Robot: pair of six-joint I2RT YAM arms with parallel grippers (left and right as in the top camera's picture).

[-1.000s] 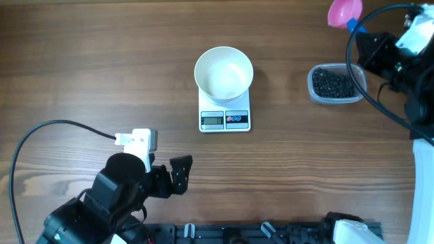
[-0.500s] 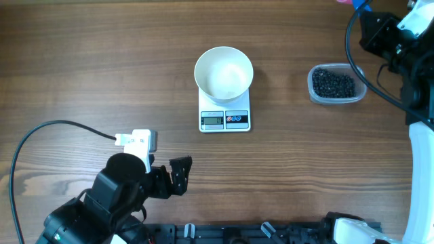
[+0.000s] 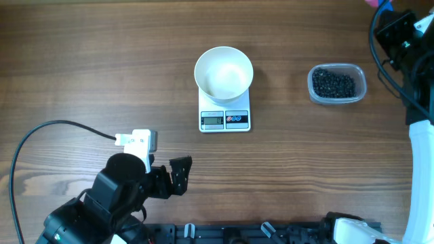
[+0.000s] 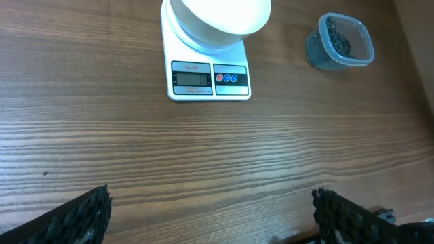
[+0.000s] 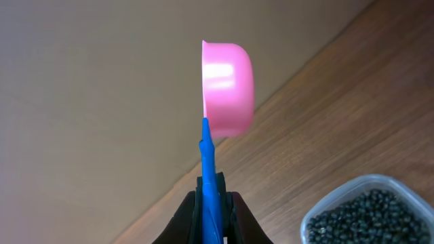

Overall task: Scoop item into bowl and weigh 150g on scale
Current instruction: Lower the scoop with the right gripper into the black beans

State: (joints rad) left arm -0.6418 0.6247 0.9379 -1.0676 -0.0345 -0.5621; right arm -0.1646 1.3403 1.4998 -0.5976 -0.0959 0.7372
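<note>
The white bowl (image 3: 224,73) stands on the white scale (image 3: 225,120) at mid-table, and I see no item inside it. The item, a heap of small black beans (image 3: 332,85), fills a clear tub (image 3: 363,76) to the right. My right gripper (image 5: 211,203) is shut on the blue handle (image 5: 207,156) of a pink scoop (image 5: 229,88), held on edge in the air beyond the tub, at the overhead view's top right corner (image 3: 397,24). My left gripper (image 4: 210,203) is open with nothing in it, low over bare wood in front of the scale (image 4: 207,78) and bowl (image 4: 217,17).
A black cable (image 3: 47,129) loops over the table at the left arm. The right arm's body and cables (image 3: 417,81) stand along the right edge. In the right wrist view the table's far edge (image 5: 258,115) runs close behind the scoop.
My right arm has carried the scoop right and away, so the pink cup has almost left the overhead view. The left arm, bowl, scale and tub have not moved.
</note>
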